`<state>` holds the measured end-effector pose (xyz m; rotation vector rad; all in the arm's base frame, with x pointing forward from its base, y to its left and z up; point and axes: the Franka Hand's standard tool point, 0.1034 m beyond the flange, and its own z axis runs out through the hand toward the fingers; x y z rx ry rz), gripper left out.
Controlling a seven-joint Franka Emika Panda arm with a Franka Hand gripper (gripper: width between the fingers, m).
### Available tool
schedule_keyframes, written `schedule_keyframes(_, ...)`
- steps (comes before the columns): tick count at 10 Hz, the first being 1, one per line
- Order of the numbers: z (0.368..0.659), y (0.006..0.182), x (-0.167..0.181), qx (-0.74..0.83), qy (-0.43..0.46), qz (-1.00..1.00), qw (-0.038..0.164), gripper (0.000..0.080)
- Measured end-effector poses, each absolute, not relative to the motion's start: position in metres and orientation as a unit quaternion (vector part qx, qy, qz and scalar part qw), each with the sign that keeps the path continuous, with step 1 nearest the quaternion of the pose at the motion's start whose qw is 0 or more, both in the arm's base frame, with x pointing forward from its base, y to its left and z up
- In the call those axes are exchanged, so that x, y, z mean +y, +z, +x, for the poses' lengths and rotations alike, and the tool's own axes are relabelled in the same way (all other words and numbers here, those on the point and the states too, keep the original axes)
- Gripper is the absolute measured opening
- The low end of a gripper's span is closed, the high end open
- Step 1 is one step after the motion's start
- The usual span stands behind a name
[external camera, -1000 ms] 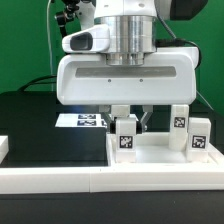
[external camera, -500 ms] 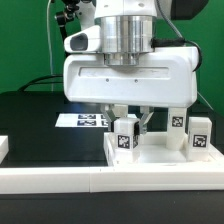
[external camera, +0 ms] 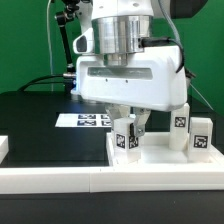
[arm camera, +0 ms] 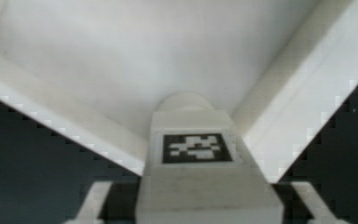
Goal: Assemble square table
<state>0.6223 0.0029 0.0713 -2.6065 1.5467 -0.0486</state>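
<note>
My gripper [external camera: 128, 122] is shut on a small white leg [external camera: 125, 137] with a black-and-white tag. It holds the leg upright, slightly tilted, at the near left corner of the white square table top [external camera: 160, 156]. Two more tagged legs [external camera: 180, 124] [external camera: 199, 131] stand on the far right of the top. In the wrist view the held leg [arm camera: 197, 148] fills the middle between my fingers [arm camera: 101, 200], with the top's raised rim [arm camera: 309, 80] meeting in a corner behind it. Where the leg's lower end meets the top is hidden.
The marker board [external camera: 84, 120] lies flat on the black table behind the gripper. A long white rail [external camera: 90, 181] runs along the front edge. A white block [external camera: 4, 148] shows at the exterior view's left edge. Green wall and cables behind.
The gripper body has turned about its axis; the held leg stays at the same corner, now slightly tilted.
</note>
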Motion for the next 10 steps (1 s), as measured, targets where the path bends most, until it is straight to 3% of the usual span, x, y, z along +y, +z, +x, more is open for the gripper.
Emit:
schedule_keyframes(4,0.6222,0.0712,0.0060,0.645,-0.001,-0.761,0.067,0.0290)
schedule_keyframes(10,0.6230,0.0720,0.0103,0.796,0.007,-0.601,0.063,0.0290)
